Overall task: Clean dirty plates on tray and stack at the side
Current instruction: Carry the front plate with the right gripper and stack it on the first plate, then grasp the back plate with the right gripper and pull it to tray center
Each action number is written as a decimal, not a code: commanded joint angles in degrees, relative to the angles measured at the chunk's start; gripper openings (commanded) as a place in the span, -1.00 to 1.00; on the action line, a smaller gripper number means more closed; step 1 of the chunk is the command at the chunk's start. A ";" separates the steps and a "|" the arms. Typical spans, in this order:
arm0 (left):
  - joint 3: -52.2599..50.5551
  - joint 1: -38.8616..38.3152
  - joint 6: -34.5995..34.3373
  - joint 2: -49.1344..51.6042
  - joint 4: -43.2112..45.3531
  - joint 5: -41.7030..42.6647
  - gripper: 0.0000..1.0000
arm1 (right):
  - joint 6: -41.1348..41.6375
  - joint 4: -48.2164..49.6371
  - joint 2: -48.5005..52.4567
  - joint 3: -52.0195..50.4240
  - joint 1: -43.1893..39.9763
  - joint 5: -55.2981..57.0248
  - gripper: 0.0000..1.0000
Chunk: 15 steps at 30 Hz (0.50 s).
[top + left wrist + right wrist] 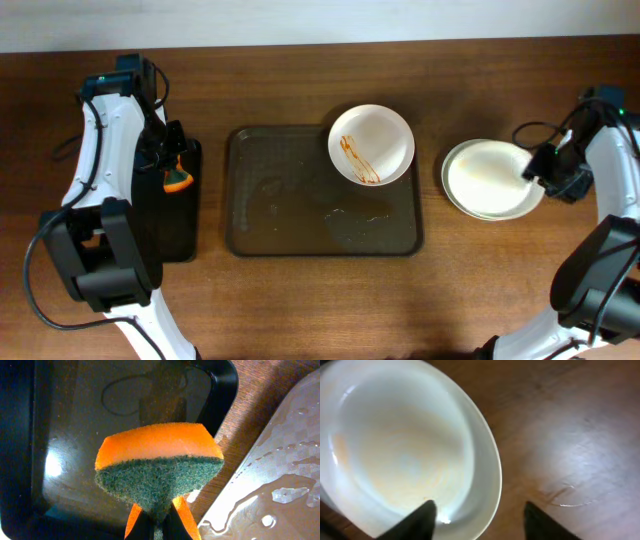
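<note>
At the left of the bench, the left gripper hung over the black tray, its jaws closed on a sponge. The left wrist view showed the sponge pinched from below at the gripper, with its orange foam facing away and its green scouring face toward the camera. The glossy floor of the black tray lay behind it. Just right of the black tray, across a narrow strip of bare wood, lay the tray, brownish and translucent, with puddles and drops of water on its floor (these were plainest at the right of the left wrist view, where a corner of the tray showed). One dirty plate sat in the tray's far right corner, riding over the rim there, with an orange-red sauce streak across its lower left part. Farther right, off the tray and on the bare wood, lay the stacked plates. They were white, the top one smeared with faint orange residue, and the doubled edge suggested two. The right gripper was at the right edge of this stack. In the right wrist view the gripper had its jaws spread wide, one finger over the inside of the top plate and the other over the wood, so that the rim lay between them. Whether either finger touched the plate could not be told.
</note>
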 commanded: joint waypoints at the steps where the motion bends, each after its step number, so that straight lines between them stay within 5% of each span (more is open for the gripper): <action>1: -0.26 0.02 -0.74 -0.22 0.07 0.66 -1.00 | -6.23 -0.02 0.04 2.14 3.89 -9.44 0.52; 7: -0.26 0.02 -0.74 -0.22 0.09 0.66 -1.00 | 1.14 8.39 0.98 6.12 19.47 -13.03 0.39; 15: -0.26 0.02 -0.74 -0.22 0.07 0.63 -1.00 | 6.91 16.61 14.40 6.12 31.21 -2.93 -0.24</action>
